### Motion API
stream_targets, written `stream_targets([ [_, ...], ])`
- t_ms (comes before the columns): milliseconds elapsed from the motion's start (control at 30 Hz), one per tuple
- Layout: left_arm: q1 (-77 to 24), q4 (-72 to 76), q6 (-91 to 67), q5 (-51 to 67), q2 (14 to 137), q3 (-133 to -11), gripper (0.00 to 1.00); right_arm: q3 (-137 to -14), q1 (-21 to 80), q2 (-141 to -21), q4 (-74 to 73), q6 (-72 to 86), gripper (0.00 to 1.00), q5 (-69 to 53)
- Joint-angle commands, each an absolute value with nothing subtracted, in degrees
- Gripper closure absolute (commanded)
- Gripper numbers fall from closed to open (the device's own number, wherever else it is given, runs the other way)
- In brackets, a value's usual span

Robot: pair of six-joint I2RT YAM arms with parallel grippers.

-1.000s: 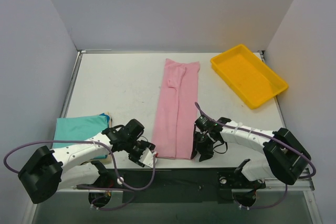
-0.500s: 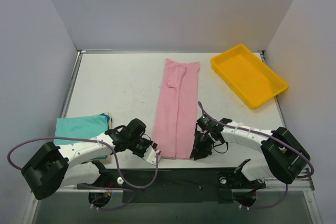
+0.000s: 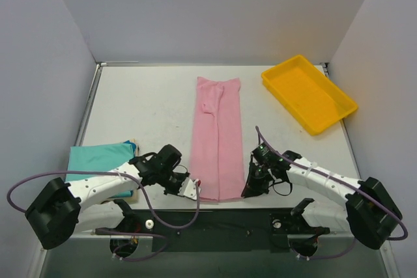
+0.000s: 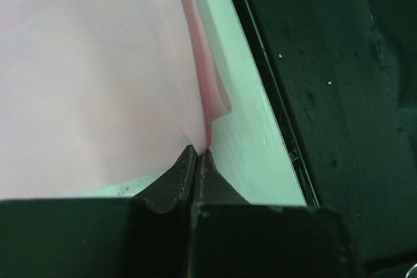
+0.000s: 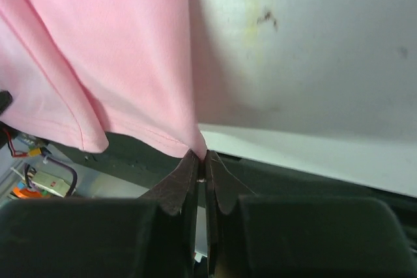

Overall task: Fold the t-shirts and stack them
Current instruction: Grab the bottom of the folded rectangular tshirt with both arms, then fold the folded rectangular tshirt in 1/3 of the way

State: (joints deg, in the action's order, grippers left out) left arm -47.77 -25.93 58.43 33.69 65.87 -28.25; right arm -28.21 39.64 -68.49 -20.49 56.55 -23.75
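Observation:
A light pink t-shirt (image 3: 216,136), folded into a long narrow strip, runs from the back of the table to its front edge. My left gripper (image 3: 194,190) is shut on its near left corner (image 4: 207,136). My right gripper (image 3: 248,191) is shut on its near right corner (image 5: 195,142), and the hem (image 5: 91,136) stops just short of the table edge between them. A folded teal t-shirt (image 3: 98,158) lies at the front left on top of a cream t-shirt whose edge (image 3: 133,143) peeks out.
A rigid yellow tray (image 3: 309,92) stands at the back right corner. Grey walls close in the table (image 3: 143,109) on three sides. The black mounting rail (image 3: 215,226) with the arm bases runs along the near edge.
Both grippers closed on the pink t-shirt's near corners. The strip slid toward the front edge and slightly left, its far end leaving the back of the table.

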Motion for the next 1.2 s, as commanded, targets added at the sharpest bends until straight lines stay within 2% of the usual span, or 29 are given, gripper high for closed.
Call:
stream_targets([
  [0,-46.3,-33.7,51.7,38.2,65.1,-36.6,1.0,-30.0,40.8,-63.4,-30.5,56.6,1.0,-23.0],
  [167,-41.7,-34.1,46.8,41.2,66.5,-41.8,1.0,-35.8,40.2,-64.2,-34.7,52.8,1.0,-24.0],
  [367,-37.0,-28.6,40.6,38.3,68.6,-44.6,1.0,-45.9,32.4,-70.1,-36.8,45.3,1.0,-26.2],
  [600,-34.3,-16.0,30.0,32.2,75.4,-50.1,1.0,-60.0,24.7,-85.0,-36.7,35.9,1.0,-26.6],
  [933,-30.4,-5.2,28.0,24.8,84.1,-55.1,1.0,-77.1,18.1,-99.7,-36.6,32.2,1.0,-28.2],
  [1167,-28.8,-0.9,27.5,22.5,90.3,-58.3,1.0,-84.1,15.5,-107.8,-36.7,31.3,1.0,-30.3],
])
